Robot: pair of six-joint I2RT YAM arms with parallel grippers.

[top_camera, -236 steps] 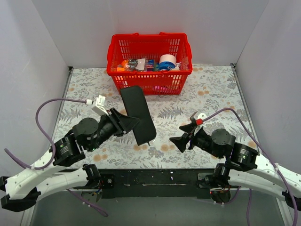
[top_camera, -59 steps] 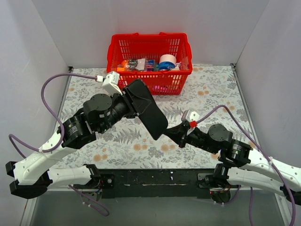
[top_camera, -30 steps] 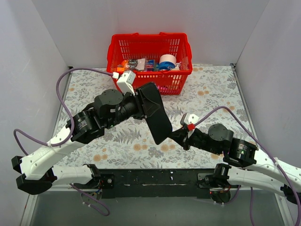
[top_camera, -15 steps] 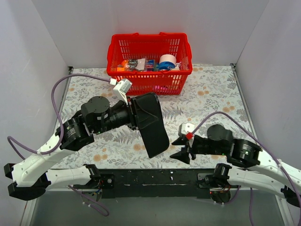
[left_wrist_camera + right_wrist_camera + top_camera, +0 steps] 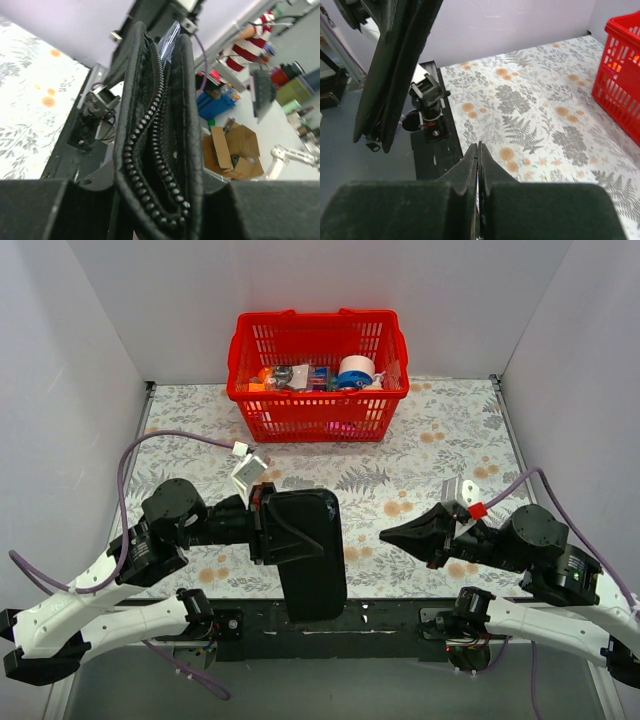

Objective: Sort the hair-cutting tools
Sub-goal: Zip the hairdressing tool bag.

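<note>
The left arm [image 5: 110, 615] has smooth white shells and big round black joints [image 5: 172, 508]. The right arm [image 5: 540, 620] looks just the same. A thin purple cable [image 5: 124, 490] runs along each arm. On the left arm it ends at a white plug [image 5: 248, 470]. On the right arm it ends at a small red part [image 5: 474, 509] beside a white block. The right gripper [image 5: 390, 534] is black and pointy. Both bases [image 5: 195, 610] are black.
</note>
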